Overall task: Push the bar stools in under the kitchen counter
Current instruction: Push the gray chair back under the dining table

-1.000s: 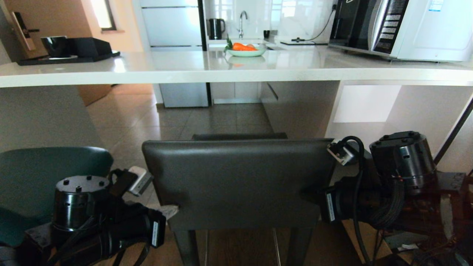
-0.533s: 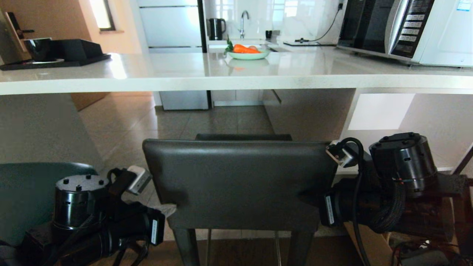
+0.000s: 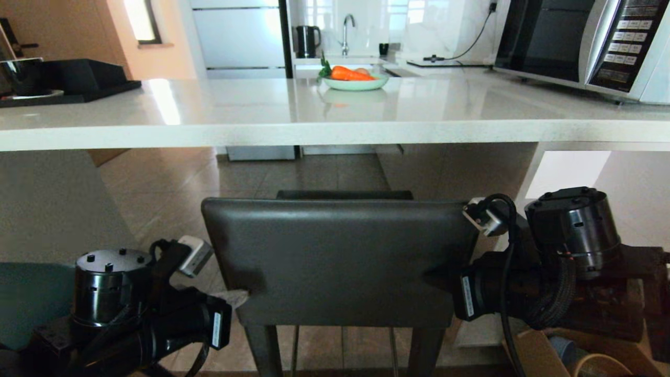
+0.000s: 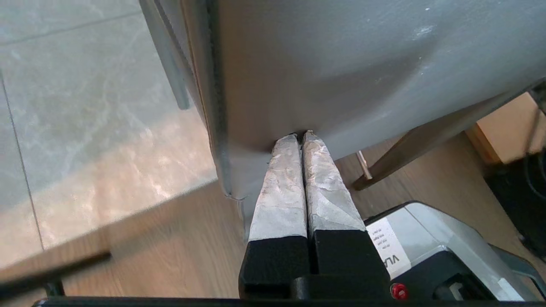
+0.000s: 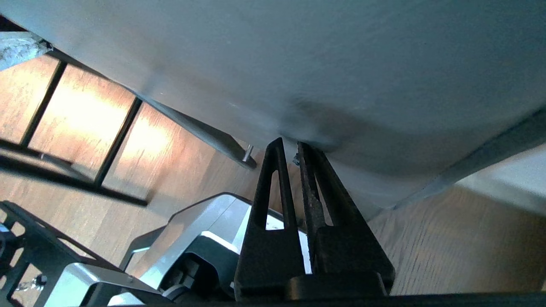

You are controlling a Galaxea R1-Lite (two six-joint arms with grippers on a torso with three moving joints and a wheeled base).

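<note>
Step in hand: pushing dk grey stool toward table, base driving fwd. Left hand: fingers pressed together, nothing pinched, tips butted against lower left of backrest, denting padding. Right hand: fingers drawn near-together, nothing between, tips pressed into lower right of backrest. Stool position: centred ahead, backrest top below slab edge, seat front near the open gap under the slab; not yet tucked in. Teal stool: low left, beside left arm, untouched. To do well: keep both contact pts level and evenly loaded so stool runs straight w/o yawing; push low on backrest to avoid tipping; go slow over floor change from wood to tile; watch grey side panel at left and shelf unit at right for leg clearance; stop before backrest meets slab edge. Vs earlier frames: table edge larger and lower in view, microwave nearer, teal stool slid further out at left — camera advanced w/ base; stool and both arms unchanged in frame, contact kept.
</note>
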